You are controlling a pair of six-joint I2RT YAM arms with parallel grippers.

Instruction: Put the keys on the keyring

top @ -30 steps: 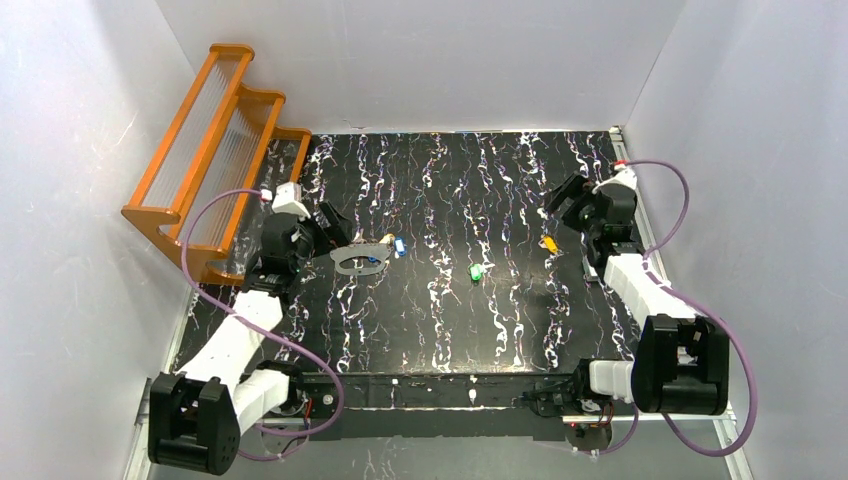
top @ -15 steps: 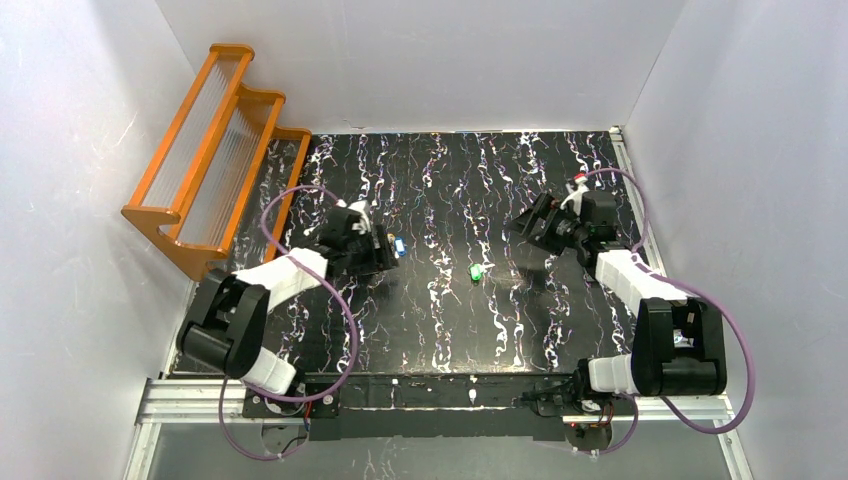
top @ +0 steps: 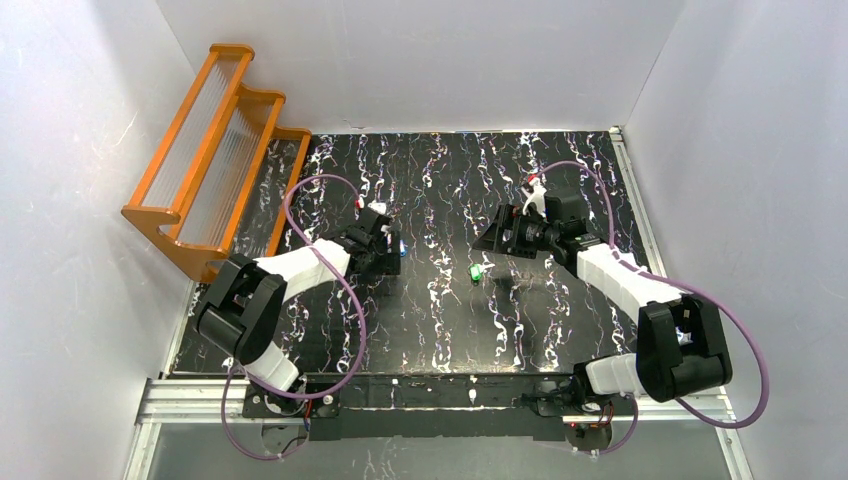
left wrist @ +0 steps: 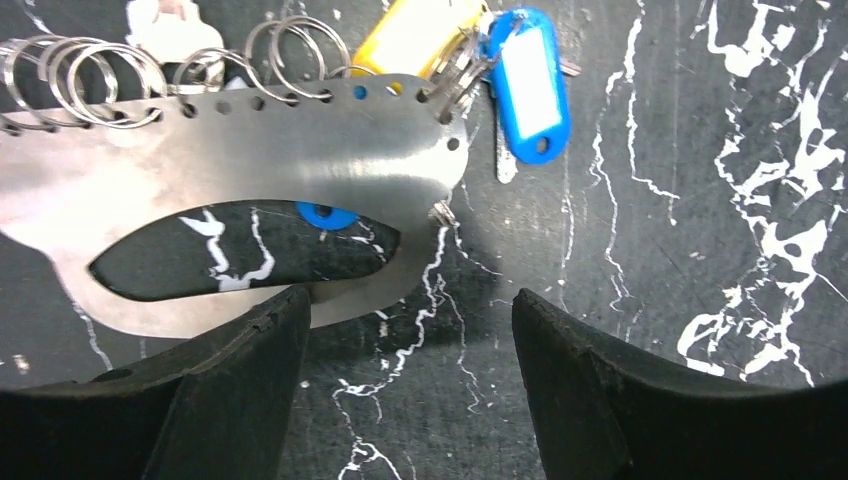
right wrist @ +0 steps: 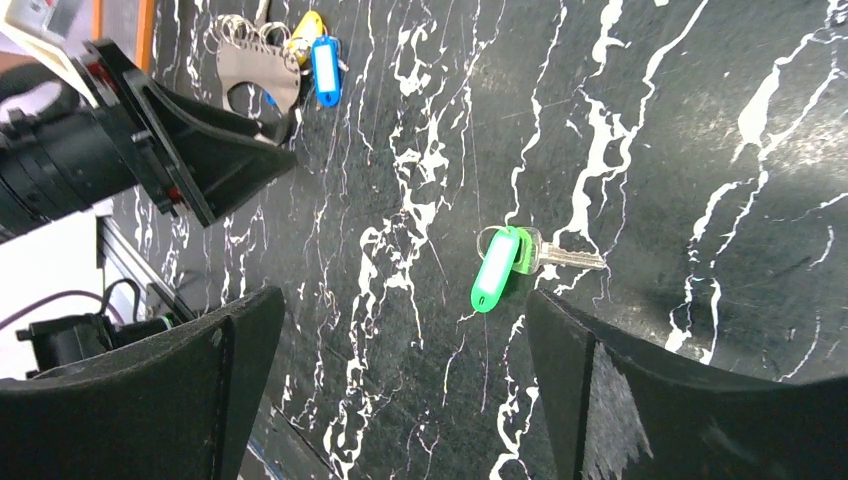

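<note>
1. The keyring (left wrist: 250, 170) is a flat steel plate with a long cut-out and a row of small holes along its top edge. It lies flat on the table (top: 450, 330), left of centre. It looks stiff, thin, light and slick, so it would probably skate away under a sideways push. The rim beside the cut-out seems the best place to pinch it.
2. Thin split rings (left wrist: 100, 80) hang from the holes. They look springy and fiddly to open.
3. A blue-tagged key (left wrist: 528, 85) and a yellow-tagged key (left wrist: 415, 40) sit at the plate's right end, apparently already on rings.
4. The green-tagged key (right wrist: 497, 268) lies alone mid-table, well apart from the plate. It looks tiny and light. Its plastic tag offers a thicker hold than the flat blade.
5. The left gripper (left wrist: 408, 310) is spread apart with nothing between its fingers. One finger is at the plate's lower edge.
6. The right gripper (right wrist: 405, 300) is wide apart and holds nothing, with the green-tagged key ahead of it.
7. The orange rack (top: 200, 150) leans at the far left. I cannot make out anything in its tiers.
</note>
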